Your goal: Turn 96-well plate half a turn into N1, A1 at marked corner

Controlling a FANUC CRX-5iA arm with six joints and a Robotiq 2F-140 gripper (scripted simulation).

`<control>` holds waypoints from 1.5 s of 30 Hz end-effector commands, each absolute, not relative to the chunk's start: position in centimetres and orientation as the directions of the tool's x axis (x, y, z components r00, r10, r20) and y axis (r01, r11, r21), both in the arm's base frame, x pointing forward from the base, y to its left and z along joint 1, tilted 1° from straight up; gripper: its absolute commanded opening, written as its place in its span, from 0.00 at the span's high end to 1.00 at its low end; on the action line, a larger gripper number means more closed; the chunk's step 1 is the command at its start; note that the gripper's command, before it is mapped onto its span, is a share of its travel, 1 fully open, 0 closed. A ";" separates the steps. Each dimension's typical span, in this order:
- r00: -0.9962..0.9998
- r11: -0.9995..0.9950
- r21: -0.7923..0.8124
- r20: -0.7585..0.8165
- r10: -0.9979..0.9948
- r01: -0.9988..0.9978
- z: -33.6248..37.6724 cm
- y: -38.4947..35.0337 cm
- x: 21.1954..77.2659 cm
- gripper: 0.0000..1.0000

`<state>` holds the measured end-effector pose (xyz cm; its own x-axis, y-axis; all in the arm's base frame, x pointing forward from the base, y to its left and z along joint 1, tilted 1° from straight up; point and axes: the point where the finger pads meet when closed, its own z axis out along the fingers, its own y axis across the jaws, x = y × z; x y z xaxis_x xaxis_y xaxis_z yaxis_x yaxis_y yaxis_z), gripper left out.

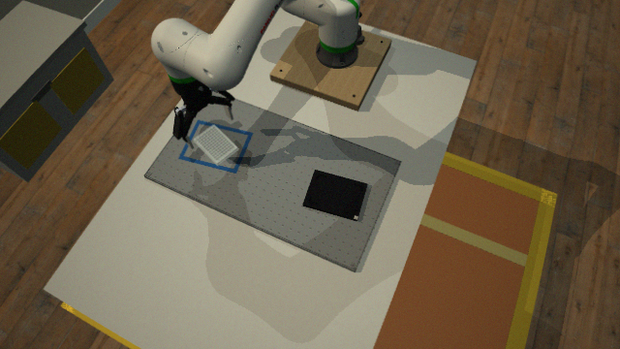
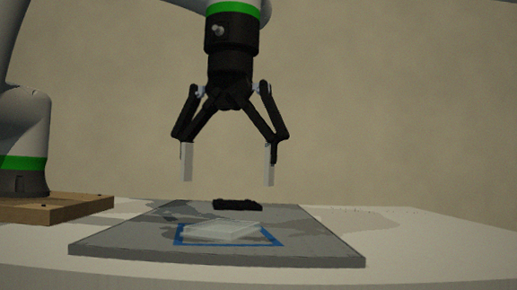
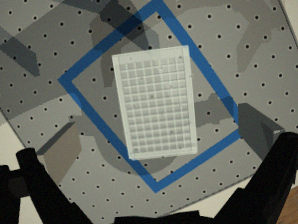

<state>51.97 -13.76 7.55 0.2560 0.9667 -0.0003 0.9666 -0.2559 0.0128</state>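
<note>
The arm reached out from its wooden base plate point(image 1: 373, 92) toward the far left end of the grey perforated deck point(image 1: 271, 204), its last links bent so that the wrist pointed straight down. The hand point(image 2: 228, 170) hung well above the deck, spread as wide as it goes, with nothing between its fingers point(image 2: 186, 168). The two pale fingertip pads pointed straight down, one to each side of the spot beneath. From the side, the black linkages splayed out in a broad inverted V under the green-ringed wrist.

Directly below the hand, the 96-well plate point(image 1: 216, 143) lay flat on the deck inside the blue taped outline B1 point(image 1: 244, 147). It sat turned relative to the tape, its edges at an angle to the blue lines rather than parallel with them. In the wrist view the plate point(image 3: 156, 103) showed its grid of wells facing up, and two of its opposite corners reached onto the tape. I could not make out which corner was cut off.

The black plate nest N1 point(image 1: 335, 194) stood well apart from the plate, toward the other end of the deck, with a small light mark at one of its corners. The deck rested on the pale table point(image 1: 145, 271).
</note>
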 end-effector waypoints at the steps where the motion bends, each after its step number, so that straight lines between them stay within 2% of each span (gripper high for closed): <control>1: 0.256 -0.256 0.013 0.000 0.967 0.967 7.6 -13.8 52.0 0.00; 10: 0.473 -0.473 0.013 0.003 0.881 0.881 7.6 -13.8 52.0 0.00; 22: 0.778 -0.778 0.011 0.008 0.628 0.628 7.6 -13.8 52.0 0.00; 24: 0.778 -0.778 0.011 0.008 0.628 0.628 7.6 -13.8 52.0 0.00; 35: 0.952 -0.952 0.007 0.011 0.307 0.307 7.6 -13.8 52.0 0.00; 45: 0.999 -0.999 0.004 0.013 0.045 0.045 7.6 -13.8 52.0 0.00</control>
